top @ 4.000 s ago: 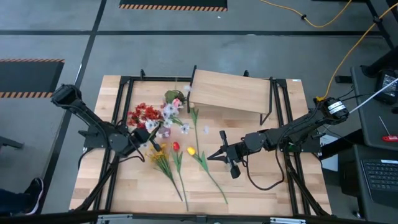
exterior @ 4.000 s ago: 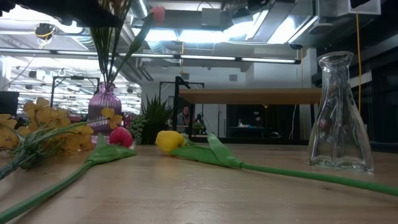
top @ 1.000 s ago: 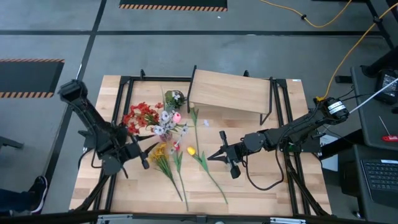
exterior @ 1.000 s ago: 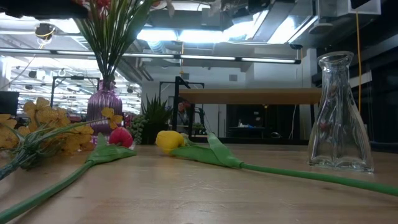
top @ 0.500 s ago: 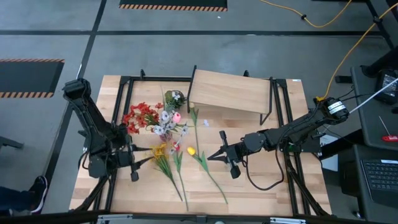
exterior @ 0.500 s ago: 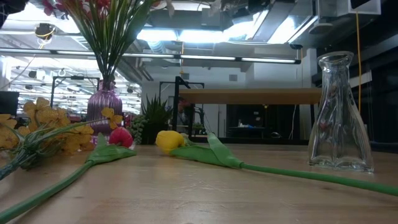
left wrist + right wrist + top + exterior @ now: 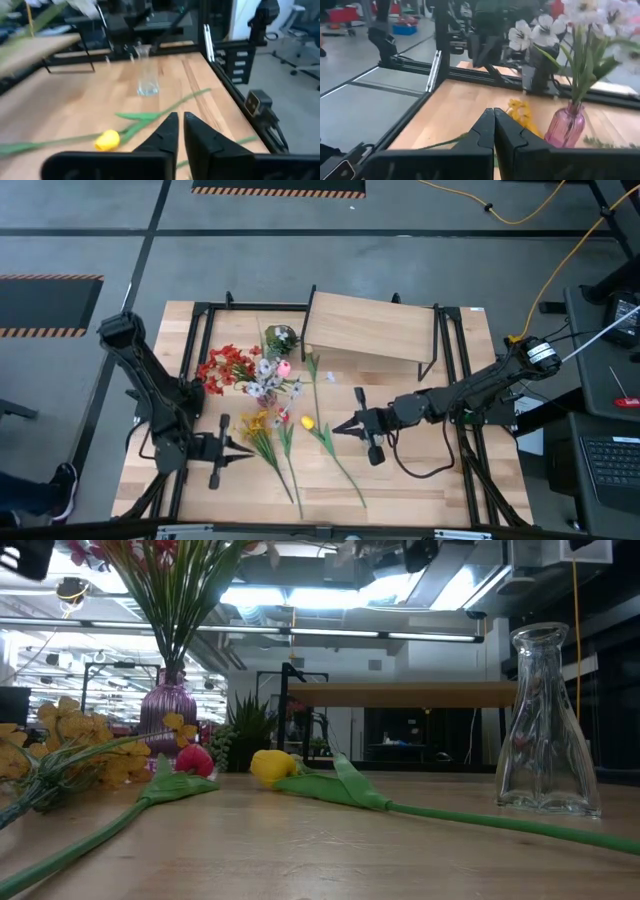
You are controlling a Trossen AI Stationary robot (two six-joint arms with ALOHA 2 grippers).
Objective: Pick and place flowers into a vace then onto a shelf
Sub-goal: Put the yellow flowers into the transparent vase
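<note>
High view: a mixed bouquet of red, white and pink flowers stands in a small ribbed pink glass vase near the table's middle. At about 5 o'clock from it, loose long-stemmed artificial flowers lie flat on the wood: a yellow-bloom spray, a red tulip bud and a yellow tulip bud. At 2 o'clock from the bouquet sits the wide light-wood shelf on thin black legs. A small potted green leafy bunch stands just beside the shelf's left end. A clear glass vase stands empty and upright. The left gripper hangs at 7 o'clock from the bouquet, jaws nearly together on nothing. The right gripper sits at 4 o'clock, jaws pressed together, empty.
</note>
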